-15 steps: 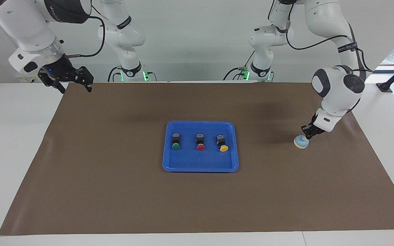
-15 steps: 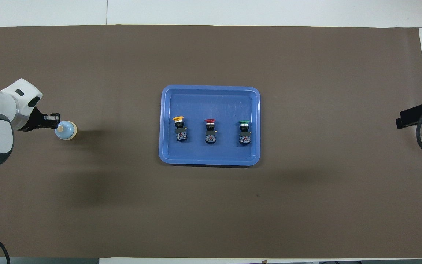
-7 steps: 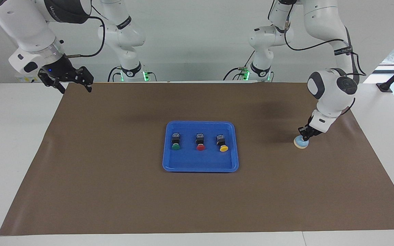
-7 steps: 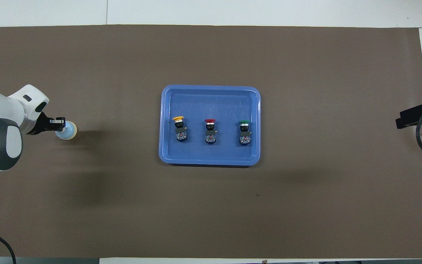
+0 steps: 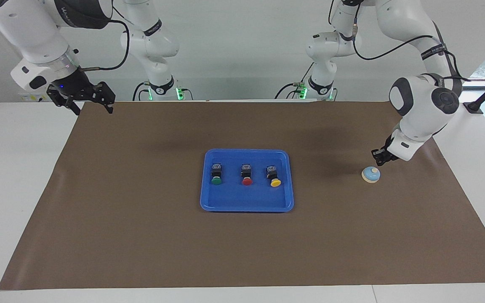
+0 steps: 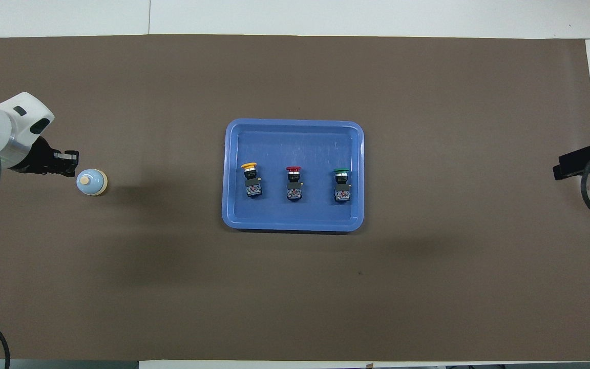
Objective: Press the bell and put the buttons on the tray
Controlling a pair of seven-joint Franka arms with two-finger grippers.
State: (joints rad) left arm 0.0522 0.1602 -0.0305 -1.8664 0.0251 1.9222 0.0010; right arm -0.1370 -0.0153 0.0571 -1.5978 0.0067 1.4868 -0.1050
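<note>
The light-blue bell (image 5: 371, 174) stands on the brown mat toward the left arm's end of the table; it also shows in the overhead view (image 6: 91, 182). My left gripper (image 5: 379, 159) is shut and empty, hanging just above and beside the bell, clear of its knob (image 6: 68, 163). The blue tray (image 5: 246, 206) lies mid-table (image 6: 295, 225). The green (image 5: 216, 173), red (image 5: 246, 174) and yellow (image 5: 273, 175) buttons lie in it in a row. My right gripper (image 5: 92, 105) is open and waits above the mat's edge at the right arm's end.
A brown mat (image 5: 141, 235) covers most of the white table. The right gripper's black tip (image 6: 566, 166) shows at the edge of the overhead view. Black mounts stand at both table ends.
The left gripper came down onto the bell's knob half a second ago, then rose and drew back off it. The bell, tray, buttons and right arm have not moved.
</note>
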